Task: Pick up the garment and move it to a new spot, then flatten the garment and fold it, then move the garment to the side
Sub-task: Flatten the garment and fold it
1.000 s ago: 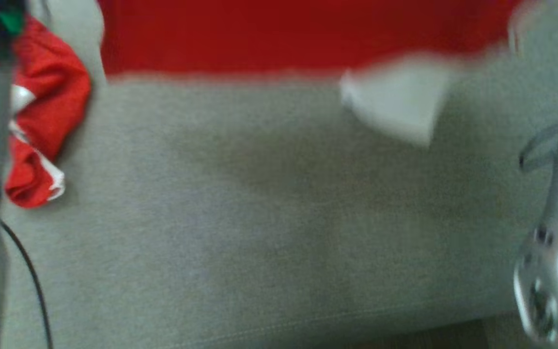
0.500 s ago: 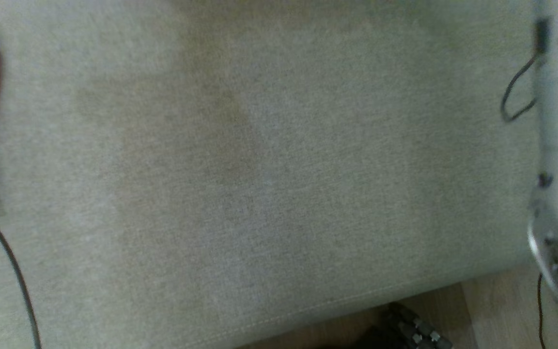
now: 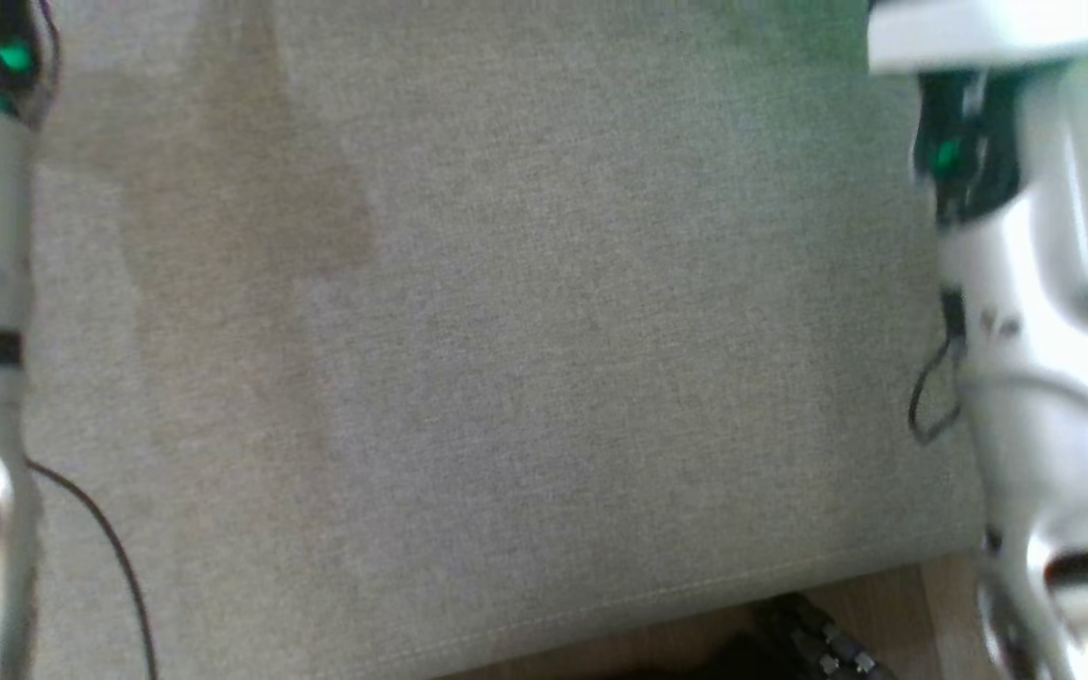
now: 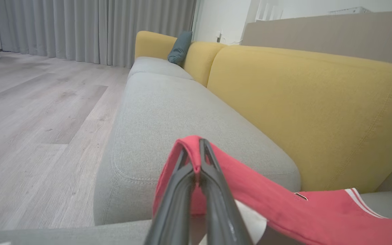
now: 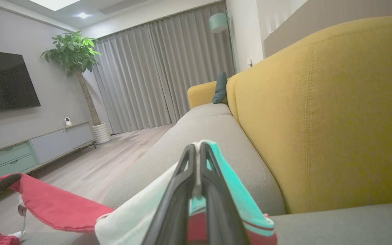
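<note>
The left pincer (image 4: 196, 156) is clamped on a red edge of the garment (image 4: 284, 204). The right pincer (image 5: 197, 153) is clamped on its white-and-teal part. The garment hangs between both, above the grey sofa seat (image 4: 168, 112).

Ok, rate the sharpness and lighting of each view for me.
Head view: motion-blurred, forearms smeared, a faint shadow across the grey seat cushion. Left wrist view: sharp, evenly lit, left gripper crisp on the red garment. Right wrist view: sharp too, right gripper crisp, ceiling light a small bright spot.
</note>
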Motion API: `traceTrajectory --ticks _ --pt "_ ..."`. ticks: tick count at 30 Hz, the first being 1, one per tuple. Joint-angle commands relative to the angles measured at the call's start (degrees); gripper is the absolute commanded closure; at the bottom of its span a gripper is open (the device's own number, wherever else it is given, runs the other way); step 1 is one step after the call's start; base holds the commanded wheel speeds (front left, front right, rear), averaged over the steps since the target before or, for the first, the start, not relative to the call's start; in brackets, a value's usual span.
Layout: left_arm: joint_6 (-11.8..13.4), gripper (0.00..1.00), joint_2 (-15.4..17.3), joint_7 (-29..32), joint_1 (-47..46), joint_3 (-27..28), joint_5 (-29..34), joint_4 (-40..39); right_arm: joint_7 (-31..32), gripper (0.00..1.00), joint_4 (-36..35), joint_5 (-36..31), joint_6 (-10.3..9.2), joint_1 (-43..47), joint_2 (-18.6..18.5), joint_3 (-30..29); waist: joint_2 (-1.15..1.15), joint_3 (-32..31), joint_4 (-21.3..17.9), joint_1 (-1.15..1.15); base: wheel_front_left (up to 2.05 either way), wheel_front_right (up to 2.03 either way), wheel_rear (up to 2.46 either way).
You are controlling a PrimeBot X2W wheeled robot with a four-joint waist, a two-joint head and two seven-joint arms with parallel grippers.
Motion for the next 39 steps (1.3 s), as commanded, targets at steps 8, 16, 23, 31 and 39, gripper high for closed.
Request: traceTrajectory --ticks 8,16,23,31,39 --pt "-1.2 1.0 -0.2 -0.7 19.0 3.6 -3.0 -13.8 -0.4 1.0 -11.4 -1.6 0.37 20.6 0.8 -2.1 0.0 -9.9 2.3 0.0 0.0 0.0 0.0" --pt "-0.2 1.0 -2.7 -0.7 39.0 6.2 -2.2 -26.2 -0.2 1.0 -16.4 -2.1 0.37 37.1 0.8 -4.3 0.0 -17.8 2.9 0.0 0.0 0.0 0.0" --pt "1.3 1.0 -6.5 -0.7 57.1 7.0 0.2 -35.5 2.8 1.0 -21.1 -2.5 0.37 50.0 0.8 -5.0 0.0 -23.4 2.6 0.0 0.0 0.0 0.0" --pt "2.4 1.0 -9.7 -0.7 71.4 5.9 0.1 -41.3 10.6 1.0 -30.8 -6.6 0.37 59.8 0.8 -5.4 0.0 -26.8 2.6 0.0 0.0 0.0 0.0" --pt "3.7 1.0 -9.8 0.1 76.0 5.9 -1.1 -42.2 14.2 1.0 -32.4 -4.6 0.37 65.2 0.8 -6.8 0.0 -26.5 3.0 0.0 0.0 0.0 0.0"
